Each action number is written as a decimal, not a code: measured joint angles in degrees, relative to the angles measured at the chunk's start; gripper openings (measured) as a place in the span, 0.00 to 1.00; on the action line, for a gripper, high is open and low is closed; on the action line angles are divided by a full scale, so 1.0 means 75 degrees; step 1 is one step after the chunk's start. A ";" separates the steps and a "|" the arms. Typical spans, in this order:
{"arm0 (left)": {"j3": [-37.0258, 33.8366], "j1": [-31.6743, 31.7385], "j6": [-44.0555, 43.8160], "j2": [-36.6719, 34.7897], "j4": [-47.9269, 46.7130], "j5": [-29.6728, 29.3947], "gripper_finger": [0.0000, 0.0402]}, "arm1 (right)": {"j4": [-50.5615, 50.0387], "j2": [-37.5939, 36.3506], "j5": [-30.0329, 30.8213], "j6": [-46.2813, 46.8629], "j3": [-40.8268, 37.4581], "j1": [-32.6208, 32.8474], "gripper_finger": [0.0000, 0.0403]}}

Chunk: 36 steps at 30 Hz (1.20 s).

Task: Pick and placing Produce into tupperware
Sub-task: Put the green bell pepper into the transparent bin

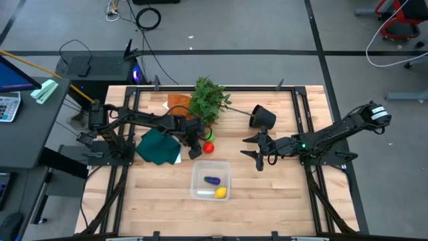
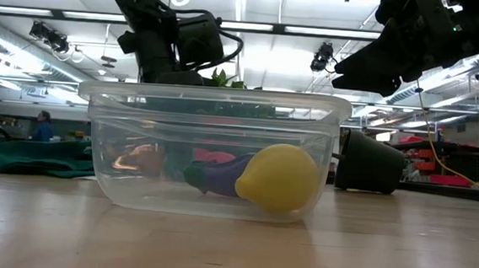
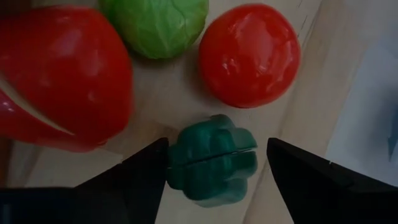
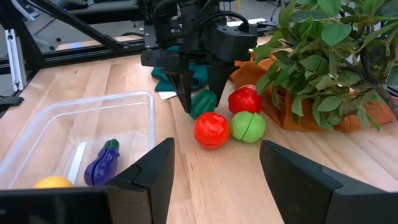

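The left gripper (image 3: 214, 158) has its jaws apart on either side of the dark green vegetable (image 3: 212, 163), which sits on the tabletop (image 4: 217, 180) beside the round red tomato (image 4: 211, 129), the light green piece (image 4: 248, 126) and the larger red piece (image 4: 244, 99). To grip it well, the jaws should close evenly across its middle, low enough to catch its widest part, without nudging the red tomato next to it; one finger looks very close to the vegetable's side, though contact is hard to judge. Then it needs lifting straight up before carrying across to the clear tub (image 1: 211, 179), which already holds the purple eggplant (image 1: 212, 180) and the yellow lemon (image 1: 220, 193). The right gripper (image 1: 257, 155) waits with jaws apart and empty, near the tipped black pot (image 1: 263, 118).
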 joint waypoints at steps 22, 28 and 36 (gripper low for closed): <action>0.0006 0.0000 0.0072 -0.0020 0.0068 0.0000 0.51 | 0.0000 0.0000 0.0000 0.0012 0.0000 0.0000 0.48; 0.0009 0.0003 0.0092 -0.0020 0.0111 0.0000 0.49 | 0.0000 0.0000 0.0000 0.0012 0.0000 0.0001 0.48; 0.0009 0.0003 0.0188 -0.0020 0.0105 0.0000 0.49 | 0.0000 0.0000 0.0000 0.0017 0.0000 0.0000 0.48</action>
